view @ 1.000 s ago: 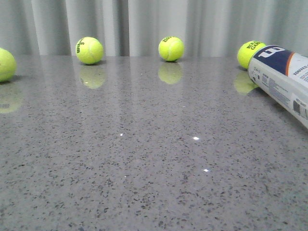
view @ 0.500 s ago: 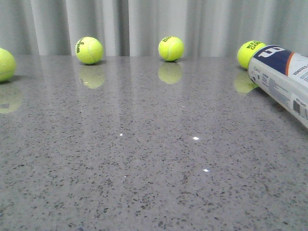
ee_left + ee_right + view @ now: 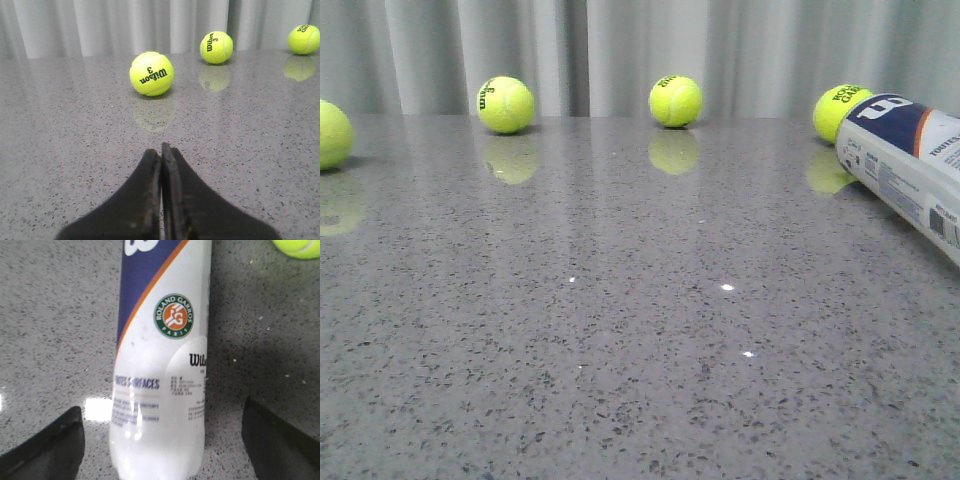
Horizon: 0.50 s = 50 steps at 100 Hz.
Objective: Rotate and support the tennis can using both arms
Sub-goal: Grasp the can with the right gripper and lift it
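The tennis can point(image 3: 910, 165) lies on its side at the far right of the grey stone table, navy band with the white W toward the back. In the right wrist view the can point(image 3: 162, 365) shows its round green-orange emblem and orange stripe. My right gripper point(image 3: 162, 440) is open, its two black fingers point(image 3: 45, 447) standing wide on either side of the can, apart from it. My left gripper point(image 3: 161, 155) is shut and empty, low over the bare table, with a tennis ball point(image 3: 151, 73) ahead of it. Neither gripper shows in the front view.
Several tennis balls stand along the back of the table: one at the left edge point(image 3: 332, 133), one point(image 3: 506, 105), one point(image 3: 675, 101), and one point(image 3: 838, 108) just behind the can's end. A pale curtain hangs behind the table point(image 3: 620, 330).
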Each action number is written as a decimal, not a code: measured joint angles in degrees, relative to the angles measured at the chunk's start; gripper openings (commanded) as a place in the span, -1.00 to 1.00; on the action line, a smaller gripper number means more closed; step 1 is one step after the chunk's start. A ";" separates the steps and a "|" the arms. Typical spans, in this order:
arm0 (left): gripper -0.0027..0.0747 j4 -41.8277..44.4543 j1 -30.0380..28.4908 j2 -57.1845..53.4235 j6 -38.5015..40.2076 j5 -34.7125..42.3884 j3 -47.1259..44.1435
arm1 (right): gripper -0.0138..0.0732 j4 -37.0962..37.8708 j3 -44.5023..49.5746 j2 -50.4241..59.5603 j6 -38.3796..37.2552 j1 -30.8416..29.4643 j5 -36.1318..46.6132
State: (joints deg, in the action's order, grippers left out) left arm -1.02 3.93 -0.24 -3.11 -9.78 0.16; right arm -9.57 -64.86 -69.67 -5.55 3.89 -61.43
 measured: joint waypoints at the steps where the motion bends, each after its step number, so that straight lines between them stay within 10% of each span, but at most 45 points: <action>1: -0.99 0.00 0.00 0.00 0.00 0.00 0.00 | 0.76 0.00 -0.02 -0.57 0.00 0.00 0.00; 50: -0.99 0.00 0.00 0.00 0.00 0.00 0.00 | 0.74 -1.21 -0.23 -11.86 0.00 0.00 5.12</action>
State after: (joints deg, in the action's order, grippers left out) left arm -1.02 3.93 -0.24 -3.11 -9.78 0.16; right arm -10.78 -65.10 -81.52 -5.55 3.89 -56.31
